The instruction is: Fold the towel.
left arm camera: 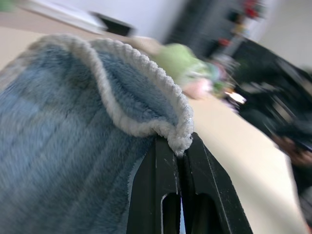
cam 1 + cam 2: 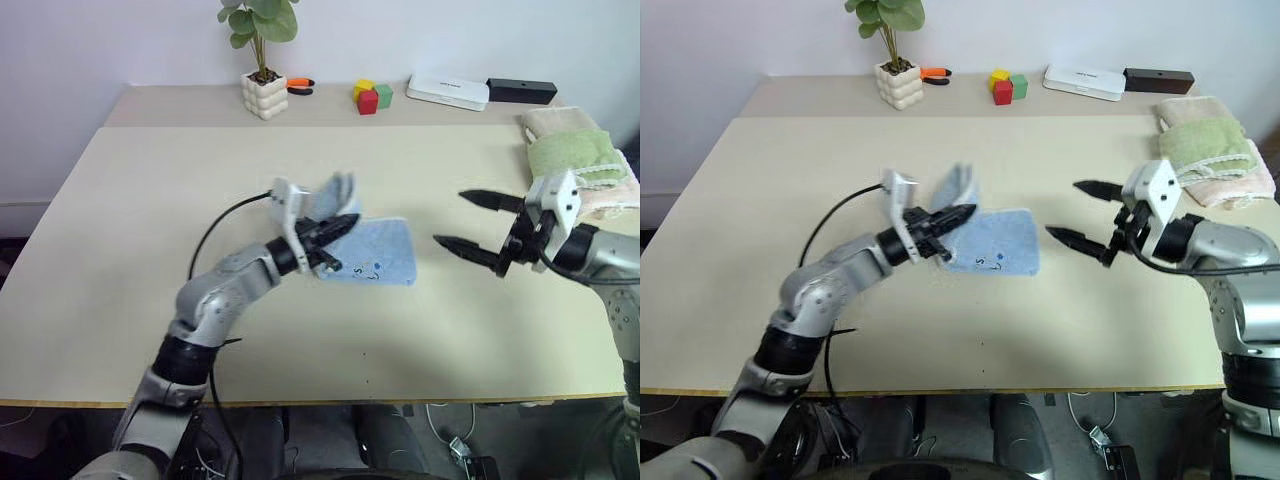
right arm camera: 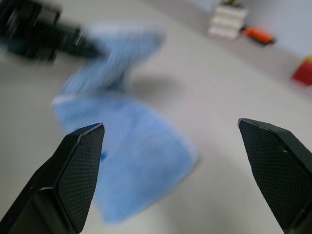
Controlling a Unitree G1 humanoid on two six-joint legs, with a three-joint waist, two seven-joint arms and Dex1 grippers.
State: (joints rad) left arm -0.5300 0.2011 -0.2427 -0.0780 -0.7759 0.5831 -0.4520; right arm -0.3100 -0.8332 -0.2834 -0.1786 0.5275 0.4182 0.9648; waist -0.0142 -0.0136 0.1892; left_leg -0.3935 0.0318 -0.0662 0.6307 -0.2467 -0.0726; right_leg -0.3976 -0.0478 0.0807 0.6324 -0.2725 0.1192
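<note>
Broadly, the wide beige counter (image 2: 120, 250) carries the light blue terry-cloth towel (image 2: 375, 255) near its middle, and every place below is given from that towel. Most of the towel lies flat, its long axis running roughly across the counter between the two arms. One whitish-edged end is raised off the surface, pinched in the left end effector (image 2: 335, 228), whose black fingers are clamped tight on the stitched hem, as the left wrist view makes plain. That lifted flap stands over the towel's left end, so the free flat part stretches away from the left end effector toward the right arm. A fold, I judge, means carrying the held edge across that flat part toward the far end.

The right end effector (image 2: 478, 224) hangs just off the towel's right end, apart from it, fingers spread wide and holding nothing; it is the nearer one to the flat end.

Well beyond the towel's right end, at the counter's edge, sits a stack of green and pale pink folded towels (image 2: 575, 155).

Hard to make out: the lifted flap is blurred, the left arm hides the towel's left corner, and the small dark marks on the cloth cannot be read.
</note>
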